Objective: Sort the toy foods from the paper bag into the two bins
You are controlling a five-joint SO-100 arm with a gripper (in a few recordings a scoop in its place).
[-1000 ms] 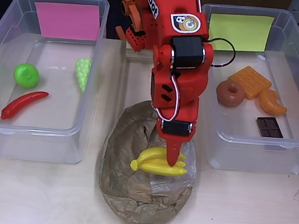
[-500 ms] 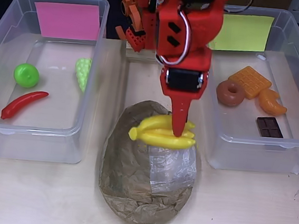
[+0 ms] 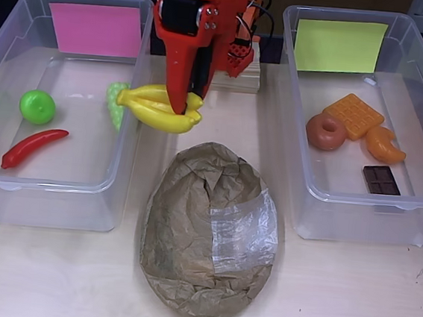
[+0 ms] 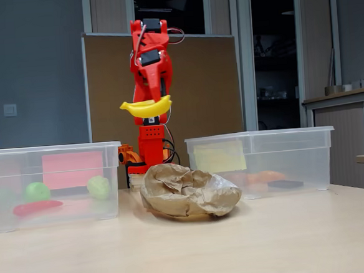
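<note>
My red gripper (image 3: 179,109) is shut on the yellow bananas (image 3: 156,107), held high in the air (image 4: 146,107) between the bag and the pink-labelled bin (image 3: 14,184). The crumpled brown paper bag (image 3: 189,231) with its clear window lies on the table below. In the pink-labelled bin lie a green apple (image 3: 37,106), a red chili (image 3: 33,147) and pale-green grapes (image 3: 115,98). The yellow-green-labelled bin (image 3: 370,219) holds a brown donut (image 3: 325,131), an orange waffle (image 3: 353,115), an orange croissant (image 3: 385,145) and a dark chocolate square (image 3: 381,179).
The arm's base (image 4: 152,152) stands behind the bag between the two bins. Bare tabletop (image 3: 348,299) lies in front of the bins and around the bag.
The gripper has lifted the bananas off the bag and swung them up and to the left, towards the pink-labelled bin. The bag now lies uncovered.
</note>
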